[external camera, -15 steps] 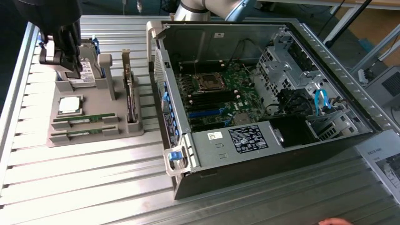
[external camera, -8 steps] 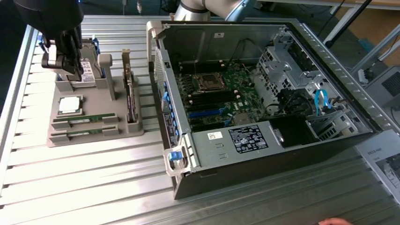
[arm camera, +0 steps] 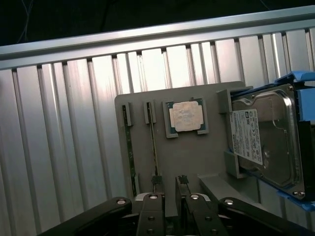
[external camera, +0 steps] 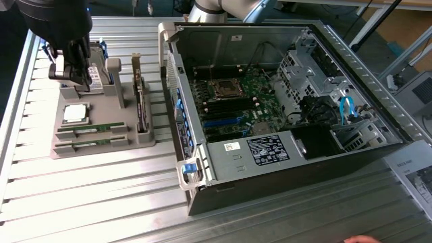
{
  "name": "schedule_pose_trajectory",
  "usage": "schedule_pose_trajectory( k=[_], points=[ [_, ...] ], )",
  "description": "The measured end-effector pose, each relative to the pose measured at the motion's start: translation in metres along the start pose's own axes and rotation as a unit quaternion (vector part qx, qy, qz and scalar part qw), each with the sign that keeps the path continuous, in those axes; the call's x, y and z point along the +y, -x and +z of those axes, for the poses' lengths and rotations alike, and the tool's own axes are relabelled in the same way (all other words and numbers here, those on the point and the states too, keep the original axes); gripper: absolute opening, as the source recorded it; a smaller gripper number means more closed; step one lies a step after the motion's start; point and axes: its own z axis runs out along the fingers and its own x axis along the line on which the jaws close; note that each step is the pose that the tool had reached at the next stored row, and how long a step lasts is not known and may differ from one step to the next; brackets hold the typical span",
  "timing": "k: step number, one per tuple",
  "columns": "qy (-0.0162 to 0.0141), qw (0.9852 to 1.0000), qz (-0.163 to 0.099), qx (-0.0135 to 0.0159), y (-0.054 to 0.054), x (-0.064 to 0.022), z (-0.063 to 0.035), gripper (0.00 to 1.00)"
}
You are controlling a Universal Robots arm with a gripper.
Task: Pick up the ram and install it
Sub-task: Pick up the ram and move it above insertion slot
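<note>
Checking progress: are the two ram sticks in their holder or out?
In: one ram stick and the other sit slotted in the grey holder.

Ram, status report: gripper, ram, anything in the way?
Gripper open, empty, above the fixture. Both ram sticks lie in the fixture, neither held. Nothing blocking them.

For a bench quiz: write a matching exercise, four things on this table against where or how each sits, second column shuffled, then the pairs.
1. two long green ram sticks
2. square silver processor chip
3. dark expansion card with metal bracket
4. silver hard drive in blue frame

A. on edge in the grey tray, nearest the open black computer case
B. at the tray end farthest from the ram
C. side by side in grey cradles
D. flat in a square recess

Pairs: 1-C, 2-D, 3-A, 4-B
</note>
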Motion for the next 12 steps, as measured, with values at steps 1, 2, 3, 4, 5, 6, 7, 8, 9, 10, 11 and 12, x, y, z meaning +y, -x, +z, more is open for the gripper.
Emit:
schedule_pose_trajectory(
  k=[1,2,3,4,5,6,7,8,9,10,11,12],
  points=[
    [0.0,1.0,0.0,0.0,0.0,0.0,0.0012,0.24],
    [0.0,1.0,0.0,0.0,0.0,-0.0001,0.0023,0.24],
    [0.0,1.0,0.0,0.0,0.0,-0.0001,0.0034,0.24],
    [0.0,1.0,0.0,0.0,0.0,-0.0002,0.0047,0.24],
    [0.0,1.0,0.0,0.0,0.0,-0.0002,0.006,0.24],
    [0.0,1.0,0.0,0.0,0.0,-0.0003,0.0072,0.24],
    [0.0,1.0,0.0,0.0,0.0,-0.0003,0.0085,0.24],
    [0.0,1.0,0.0,0.0,0.0,-0.0004,0.0097,0.24],
    [0.0,1.0,0.0,0.0,0.0,-0.0004,0.0109,0.24],
    [0.0,1.0,0.0,0.0,0.0,-0.0005,0.0121,0.24],
    [0.0,1.0,0.0,0.0,0.0,-0.0006,0.0136,0.24],
    [0.0,1.0,0.0,0.0,0.0,-0.0006,0.0149,0.24]
  ],
)
